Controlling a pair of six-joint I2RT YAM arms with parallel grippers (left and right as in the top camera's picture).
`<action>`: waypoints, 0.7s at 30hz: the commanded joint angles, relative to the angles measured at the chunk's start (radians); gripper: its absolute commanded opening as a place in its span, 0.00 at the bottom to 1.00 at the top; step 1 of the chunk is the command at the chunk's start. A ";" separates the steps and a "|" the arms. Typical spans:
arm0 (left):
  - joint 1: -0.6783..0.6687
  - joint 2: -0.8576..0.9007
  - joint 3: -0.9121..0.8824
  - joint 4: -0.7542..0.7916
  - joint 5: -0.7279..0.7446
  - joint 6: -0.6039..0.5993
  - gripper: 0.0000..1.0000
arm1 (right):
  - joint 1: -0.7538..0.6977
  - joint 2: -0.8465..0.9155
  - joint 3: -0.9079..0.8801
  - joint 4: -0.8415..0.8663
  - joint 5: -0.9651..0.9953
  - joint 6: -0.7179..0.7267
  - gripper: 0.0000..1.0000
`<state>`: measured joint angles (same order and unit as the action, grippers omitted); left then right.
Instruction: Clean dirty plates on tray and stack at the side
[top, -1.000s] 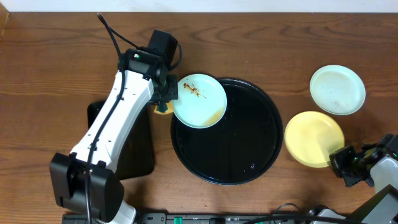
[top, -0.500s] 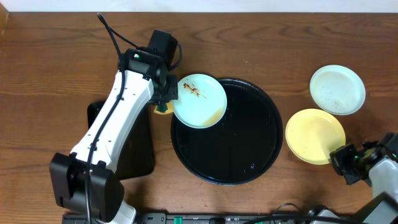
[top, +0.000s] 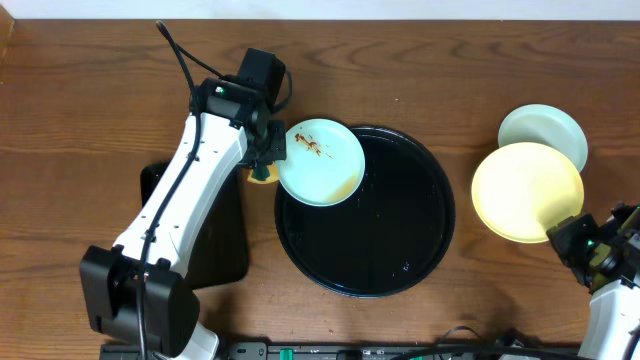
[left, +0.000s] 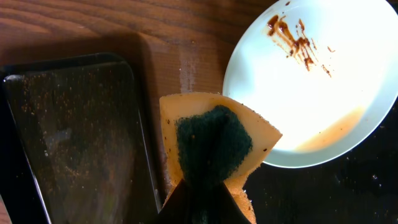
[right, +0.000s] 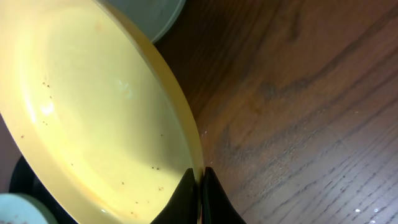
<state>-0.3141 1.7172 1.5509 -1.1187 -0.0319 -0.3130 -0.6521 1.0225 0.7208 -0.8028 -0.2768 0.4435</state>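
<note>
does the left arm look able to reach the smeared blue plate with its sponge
Probably yes. The left arm holds the sponge in shut jaws right at the rim of the smeared plate, which lies uncovered at the left edge of the tray; the right arm is far off with the yellow plate.

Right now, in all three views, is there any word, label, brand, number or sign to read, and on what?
None can be read. The smeared pale mint-blue round plate, the pale yellow round plate, the large round glossy black tray, the yellow sponge with a green pad and the white robot arm bear no lettering.
</note>
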 joint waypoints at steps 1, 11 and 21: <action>0.005 0.002 0.004 -0.002 -0.001 0.014 0.07 | 0.014 0.026 0.018 0.045 0.030 0.051 0.02; 0.005 0.002 0.004 -0.002 -0.002 0.025 0.07 | -0.004 0.272 0.104 0.243 0.033 0.084 0.02; 0.005 0.002 0.004 -0.002 -0.002 0.025 0.07 | -0.004 0.569 0.399 0.253 0.051 0.112 0.02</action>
<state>-0.3141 1.7172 1.5509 -1.1183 -0.0319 -0.3058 -0.6540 1.5333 1.0557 -0.5503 -0.2302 0.5262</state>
